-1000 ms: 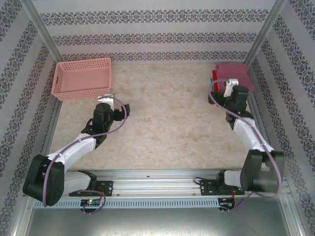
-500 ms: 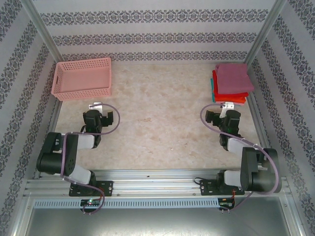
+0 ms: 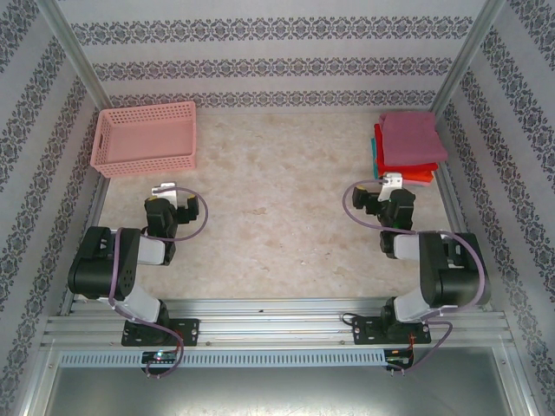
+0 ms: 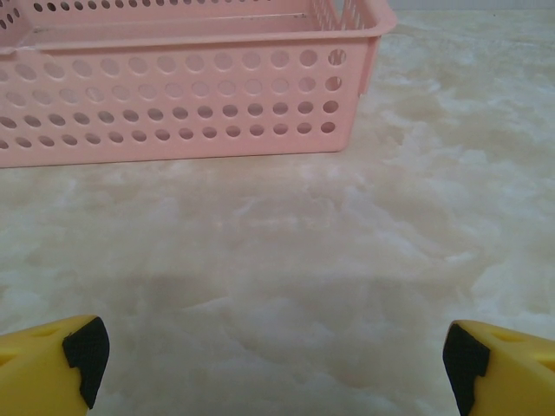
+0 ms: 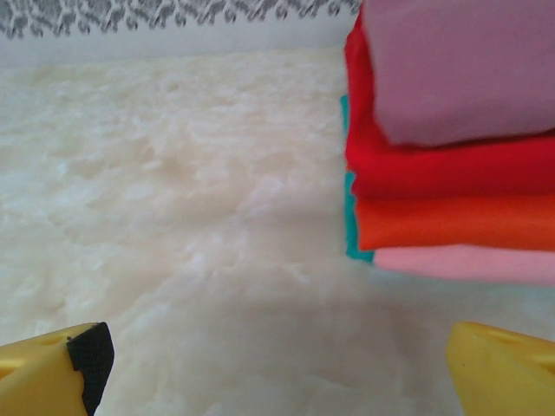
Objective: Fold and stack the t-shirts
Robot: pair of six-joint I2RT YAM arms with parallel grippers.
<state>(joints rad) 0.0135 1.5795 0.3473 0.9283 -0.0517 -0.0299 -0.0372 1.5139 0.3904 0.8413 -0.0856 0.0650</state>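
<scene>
Now the pink basket [image 3: 146, 139] sits far left on the table [image 3: 286, 208], and all its floor shows pink. Far right, the t-shirts [image 3: 406, 147] lie folded in one pile: plum shirt [image 5: 460, 61] on top, then red shirt [image 5: 434, 165], then orange shirt [image 5: 451, 221]. The lowest may be a pink layer [image 5: 468, 263]. The teal shirt [image 5: 354, 234] peeks out the side. The left gripper [image 4: 277, 364] and right gripper [image 5: 277, 364] both have fingers spread wide.

A robot test booth in a lab, dressed up to look homely: a left arm [image 3: 117, 264] and a right arm [image 3: 442, 269] bolted to a metal rail [image 3: 277, 316] at a marble-look table [image 3: 286, 234], boxed in by wallpapered panels [image 3: 277, 52] on bare metal posts [image 3: 68, 48]
</scene>
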